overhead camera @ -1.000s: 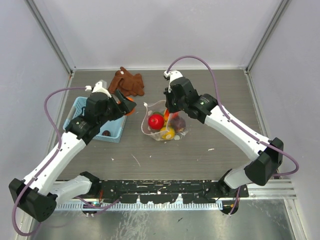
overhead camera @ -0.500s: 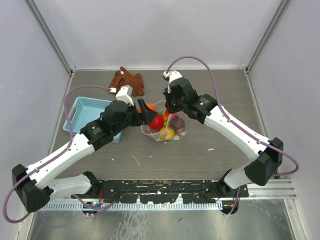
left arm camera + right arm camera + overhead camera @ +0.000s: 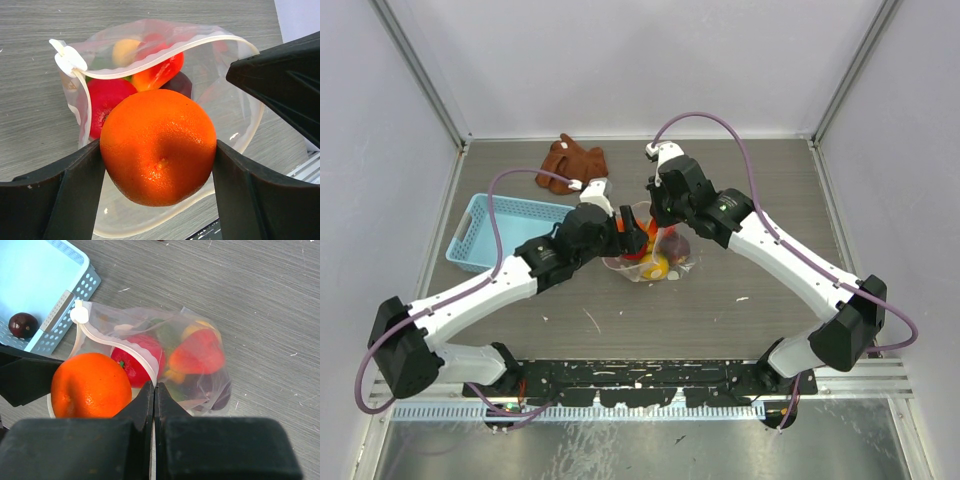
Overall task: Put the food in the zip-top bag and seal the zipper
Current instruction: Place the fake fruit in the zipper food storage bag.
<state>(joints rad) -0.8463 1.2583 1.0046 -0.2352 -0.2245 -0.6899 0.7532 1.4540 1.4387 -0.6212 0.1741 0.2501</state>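
Orange fruit is clamped side to side in the left gripper, hanging just above the mouth of the zip-top bag. Bag lies mid-table, between the two arms, mouth facing left. Inside it: red fruit plus a red-orange, a yellow and a dark piece. Zipper unsealed, slider at one end of the strip. Right gripper has its jaws fully together on the bag's mouth edge, holding it up and open.

Risks, as I judge them:
- Orange looks clearly narrower than the opening. Let go off-centre and it likely hits the strip and rolls off onto the table.
- The mouth is held at one spot only and the film is limp, so a left finger pushing on the near lip could fold it shut or drag the whole bag.
- The orange dropping in may tug the edge out of the right jaws.
- One dark purple piece sits in the blue basket to the left, so sealing now would leave it out.

Brown cloth at the back, left of centre, not involved.
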